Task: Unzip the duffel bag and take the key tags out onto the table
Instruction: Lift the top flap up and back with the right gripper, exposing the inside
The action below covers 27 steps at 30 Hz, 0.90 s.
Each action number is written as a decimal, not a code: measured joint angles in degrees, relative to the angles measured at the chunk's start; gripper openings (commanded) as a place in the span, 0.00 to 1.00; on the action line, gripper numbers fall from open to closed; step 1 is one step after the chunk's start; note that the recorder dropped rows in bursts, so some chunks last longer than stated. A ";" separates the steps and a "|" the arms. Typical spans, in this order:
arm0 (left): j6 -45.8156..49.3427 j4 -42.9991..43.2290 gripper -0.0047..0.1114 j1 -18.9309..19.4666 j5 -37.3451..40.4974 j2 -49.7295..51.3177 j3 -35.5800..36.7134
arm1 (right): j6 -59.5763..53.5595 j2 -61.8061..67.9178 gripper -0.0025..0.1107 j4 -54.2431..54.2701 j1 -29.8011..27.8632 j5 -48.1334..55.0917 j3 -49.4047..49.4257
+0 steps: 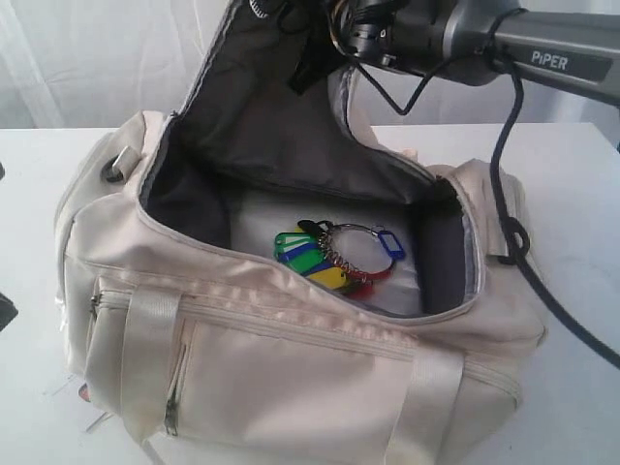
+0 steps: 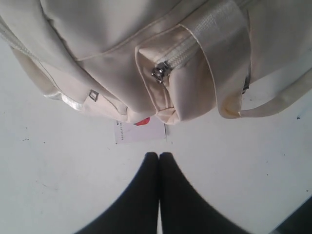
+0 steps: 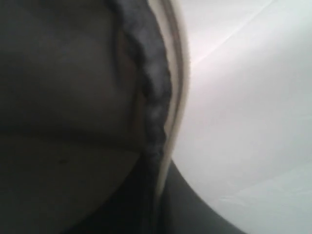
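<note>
A: L gripper point(image 2: 159, 157) pressed together, empty, over the table point(image 2: 53, 185) beside the duffel bag point(image 1: 291, 378) pocket point(image 2: 158, 100). Key tags point(image 1: 334, 254) lie inside on the bag floor. R gripper point(image 3: 157, 163) pinches the raised flap point(image 1: 262, 107).

B: Advice: part L fingers, descend mid-opening, take the whole bunch. Ext view alone shows the tags. L wrist alone shows the paper label point(image 2: 140, 130).

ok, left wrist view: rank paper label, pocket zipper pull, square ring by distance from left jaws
1. Paper label, on the table, just ahead of the left jaws.
2. Pocket zipper pull and square ring, both on the bag: too close to call.
</note>
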 measured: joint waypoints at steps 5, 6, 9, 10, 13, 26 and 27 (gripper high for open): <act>0.00 -0.31 0.04 0.00 -0.13 0.00 0.00 | 0.00 1.72 0.02 -1.21 -1.71 -3.92 -2.36; 0.00 -0.31 0.04 0.00 -0.13 0.00 0.00 | 0.00 1.97 0.02 -1.61 -1.83 -4.80 -2.65; 0.00 -0.31 0.04 0.00 -0.13 0.00 0.00 | 0.00 2.47 0.02 -4.17 -2.31 -8.67 -2.98; 0.00 -0.31 0.04 0.00 -0.13 0.00 0.00 | 0.00 2.71 0.02 -5.18 -2.47 -9.93 -2.98; 0.00 -0.31 0.04 0.00 -0.13 0.00 0.00 | 0.00 3.74 0.08 -7.12 -2.86 -12.28 -3.09; 0.00 -0.67 0.04 0.00 -0.13 0.00 0.00 | 0.00 5.33 0.61 -9.27 -3.08 -5.36 -3.30; 0.00 -0.67 0.04 0.00 -0.13 0.00 0.00 | 0.00 5.33 0.61 -9.54 -3.08 -4.26 -3.54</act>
